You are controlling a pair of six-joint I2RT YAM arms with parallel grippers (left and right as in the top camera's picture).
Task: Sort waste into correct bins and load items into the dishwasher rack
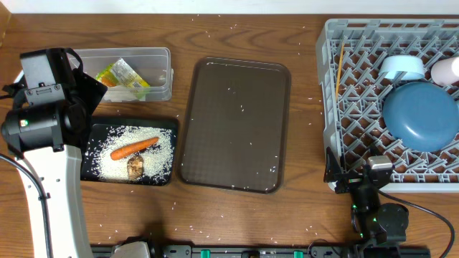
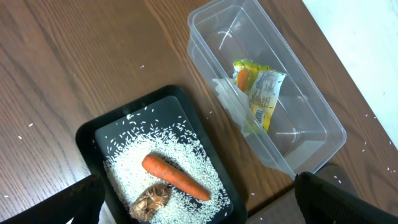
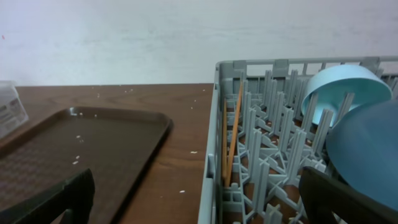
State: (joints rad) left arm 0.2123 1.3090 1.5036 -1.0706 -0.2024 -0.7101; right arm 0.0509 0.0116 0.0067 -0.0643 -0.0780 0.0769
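Note:
The black tray (image 1: 92, 168) holds white rice (image 1: 115, 136), an orange carrot (image 1: 134, 147) and a brown food lump (image 1: 135, 167); the left wrist view shows the carrot (image 2: 174, 176) and the lump (image 2: 150, 202) too. The clear tub (image 1: 161, 57) holds the foil wrapper (image 1: 123, 75), which also shows in the left wrist view (image 2: 260, 90). The grey rack (image 1: 331, 86) holds chopsticks (image 1: 338, 68), a light blue bowl (image 1: 401, 67), a white cup (image 1: 446, 69) and the dark blue plate (image 1: 421, 116). My left gripper (image 2: 199, 193) is open above the black tray. My right gripper (image 3: 199, 196) is open at the rack's near left corner. I see no tissue or light blue cup.
A large dark brown serving tray (image 1: 235, 125) lies between the bins and the rack, with a few rice grains on it. Loose grains are scattered over the wooden table (image 1: 301, 72). The left arm's white body (image 1: 50, 179) stands at the left edge.

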